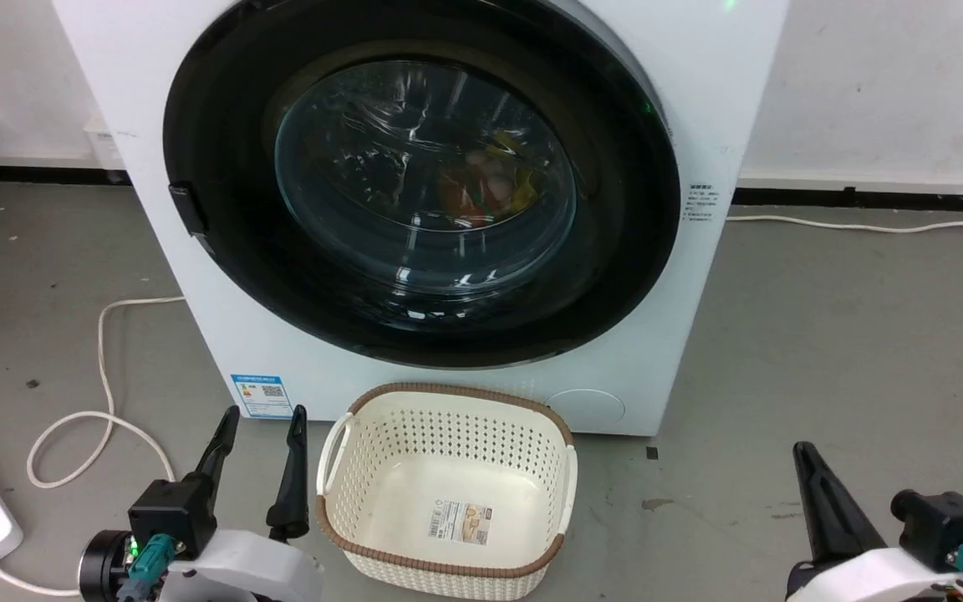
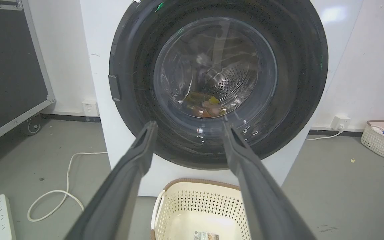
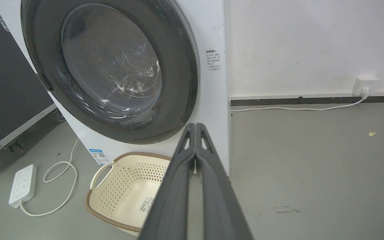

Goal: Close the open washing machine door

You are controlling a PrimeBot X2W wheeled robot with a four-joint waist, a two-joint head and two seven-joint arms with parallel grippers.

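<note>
Okay, left gripper [image 1: 266, 411] sits spread wide, empty, beside the basket [image 1: 448, 391]; washing machine door [image 1: 423, 192] lies against the washing machine [image 1: 724, 100], looks shut. Right gripper [image 3: 195, 126] is pinched together, empty. Risk: if the latch hasn't caught, the door could swing open.

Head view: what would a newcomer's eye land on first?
The big black-rimmed washing machine door, looking shut on the white washing machine, coloured laundry behind its glass. Below it on the floor, a cream basket sits between the open left gripper and the right gripper, whose fingers are together.
</note>
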